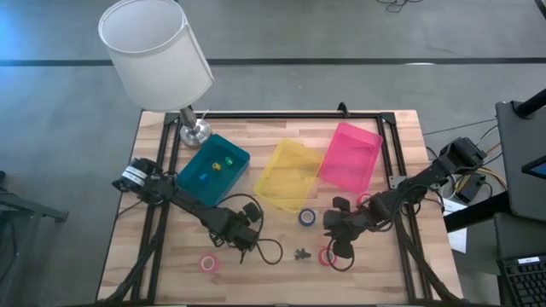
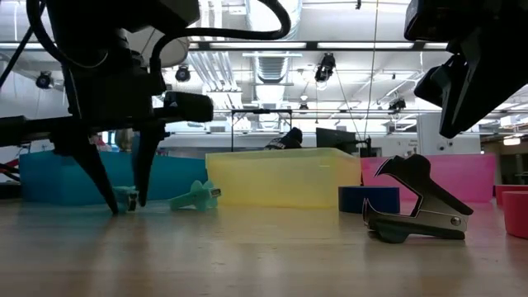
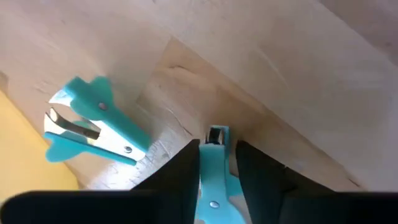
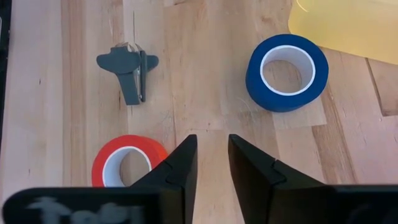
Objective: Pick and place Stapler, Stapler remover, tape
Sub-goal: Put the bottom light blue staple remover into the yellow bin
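Note:
My left gripper [image 1: 245, 239] stands fingers-down on the near middle of the table, closing on a teal staple remover [image 3: 214, 168]. A second teal staple remover [image 3: 93, 127] lies flat beside it. My right gripper [image 1: 335, 236] hovers open and holds nothing. It sits between the red tape roll [image 4: 127, 165] and the blue tape roll [image 4: 286, 71], both lying flat. A dark staple remover [image 4: 130, 71] rests on the wood left of the red roll. The pink tape roll [image 1: 209, 264] lies near the table's near edge. No stapler shows plainly. My left gripper is closing on the teal staple remover's body [image 3: 213, 186] with its two fingers [image 2: 107, 194]. The fingers come from above, pointing down, and lie along the remover. Its metal jaw end [image 3: 216, 134] sticks out past the fingertips. In the low view it sits at table level [image 2: 128, 198].
Three bins stand across the far half: teal [image 1: 213, 149], yellow [image 1: 290, 175] and pink [image 1: 350, 158]. The teal one holds small coloured items. A lamp [image 1: 153, 51] stands at the far left corner. A dark cable [image 1: 271, 252] loops in the air beside my left gripper.

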Motion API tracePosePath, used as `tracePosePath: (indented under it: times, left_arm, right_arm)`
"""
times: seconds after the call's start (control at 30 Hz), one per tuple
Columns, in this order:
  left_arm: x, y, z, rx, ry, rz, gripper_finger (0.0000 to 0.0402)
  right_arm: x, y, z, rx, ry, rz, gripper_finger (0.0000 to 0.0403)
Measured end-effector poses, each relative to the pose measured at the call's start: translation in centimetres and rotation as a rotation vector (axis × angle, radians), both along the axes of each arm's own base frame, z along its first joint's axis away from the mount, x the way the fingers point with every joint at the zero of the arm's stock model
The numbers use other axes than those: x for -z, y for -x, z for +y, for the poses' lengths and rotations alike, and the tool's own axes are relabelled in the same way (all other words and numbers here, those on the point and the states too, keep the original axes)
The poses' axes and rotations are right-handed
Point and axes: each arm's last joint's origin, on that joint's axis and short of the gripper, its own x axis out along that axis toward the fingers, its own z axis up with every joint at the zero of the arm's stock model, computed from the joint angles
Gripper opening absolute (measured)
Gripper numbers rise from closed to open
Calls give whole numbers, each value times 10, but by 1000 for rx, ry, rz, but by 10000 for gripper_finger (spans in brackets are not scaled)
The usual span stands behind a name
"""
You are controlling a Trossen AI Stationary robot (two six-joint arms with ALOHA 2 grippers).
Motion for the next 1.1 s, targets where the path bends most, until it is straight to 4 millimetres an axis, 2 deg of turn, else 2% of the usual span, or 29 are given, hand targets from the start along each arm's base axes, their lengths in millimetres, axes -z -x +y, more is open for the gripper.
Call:
tracePosePath:
  times: [0.2, 0.33, 0.43, 0.57, 0.63, 0.77, 0.83, 0.97, 1.1]
  left_arm:
    - [0, 0, 0, 0, 6, 8, 44]
    - [-8, -7, -3, -29, -2, -44, 42]
    - [-26, -20, -7, -47, -44, -149, 42]
    - [-61, -39, -15, -24, -100, -302, 42]
    - [-80, -51, -13, -59, -122, -400, 43]
    - [-107, -74, 9, -178, -82, -532, 47]
    - [-111, -86, 24, -260, -16, -588, 47]
    - [-105, -109, 65, -414, 165, -634, 49]
    - [-83, -123, 108, -567, 293, -580, 51]
  right_arm:
    - [0, 0, 0, 0, 0, 0, 89]
    - [0, 0, 0, 0, 0, 0, 83]
    - [0, 0, 0, 0, 0, 0, 80]
    - [0, 0, 0, -2, 2, 1, 80]
    - [0, 0, 0, -3, 2, 1, 79]
    - [0, 0, 0, -3, 3, 1, 79]
    - [0, 0, 0, -3, 3, 2, 79]
    - [0, 0, 0, -2, 2, 1, 79]
    - [0, 0, 0, -2, 2, 2, 79]
